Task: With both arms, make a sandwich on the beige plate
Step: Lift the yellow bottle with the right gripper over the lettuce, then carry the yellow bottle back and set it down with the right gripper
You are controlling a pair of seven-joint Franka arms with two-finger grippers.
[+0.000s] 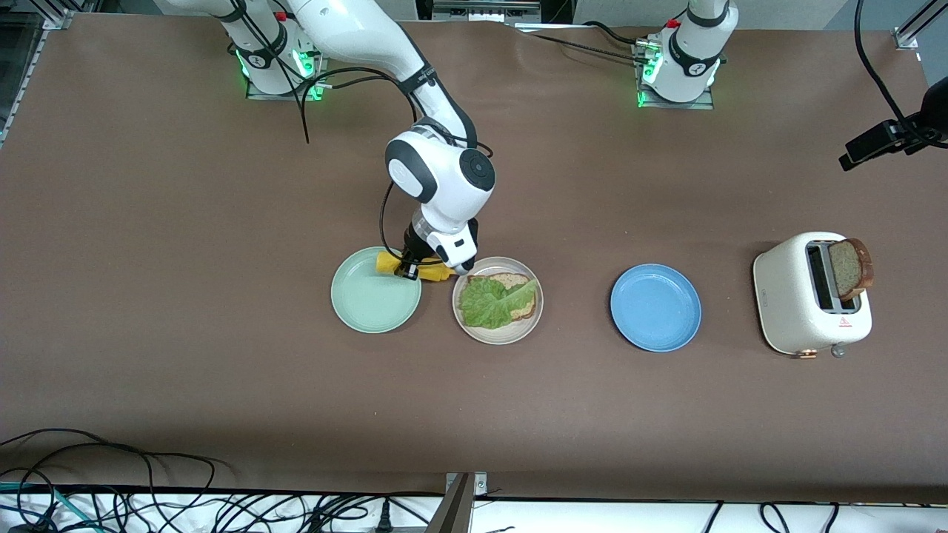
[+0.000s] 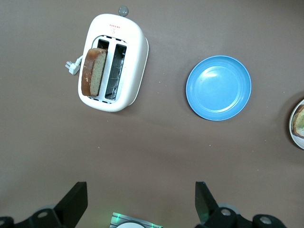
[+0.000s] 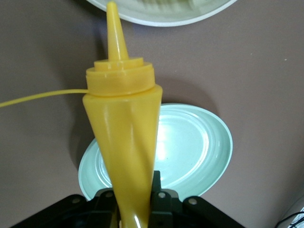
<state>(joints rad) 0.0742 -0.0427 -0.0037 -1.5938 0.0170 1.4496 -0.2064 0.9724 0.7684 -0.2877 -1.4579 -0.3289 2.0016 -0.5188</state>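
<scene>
- Sandwich (image 1: 500, 298) half-built: one bread slice on the beige plate (image 1: 498, 333) with a ruffled lettuce leaf (image 1: 489, 303) draped over it, no top slice yet. It sits just beside my right gripper (image 1: 409, 271), toward the left arm's end of the table.
- Right gripper is clamped on a yellow squeeze bottle (image 3: 122, 142), fingers pinching its body low down, and it hangs over the gap between the mint-green plate (image 1: 375, 290) and the beige plate.
- Bottle lies tipped over, nearly level; its long axis runs from my fingers out toward the beige plate, and the nozzle (image 3: 114, 28) points at that plate's rim. In the right wrist view the tip sits right at the plate's edge.
- A thin yellow strand shows beside the cap in the right wrist view; whether it is sauce or something else, I cannot tell.
- My read: this is the sauce step, between lettuce and top slice.
- Next move, as I judge it: carry the nozzle in over the lettuce, tilt the tip down, then squeeze.
- Left gripper (image 2: 140, 202) is spread wide and empty, waiting high over bare table near the toaster (image 1: 811, 302).
- Second bread slice (image 1: 850, 268) stands upright in the toaster slot, well apart from my right gripper, with the blue plate (image 1: 655, 307) between.
</scene>
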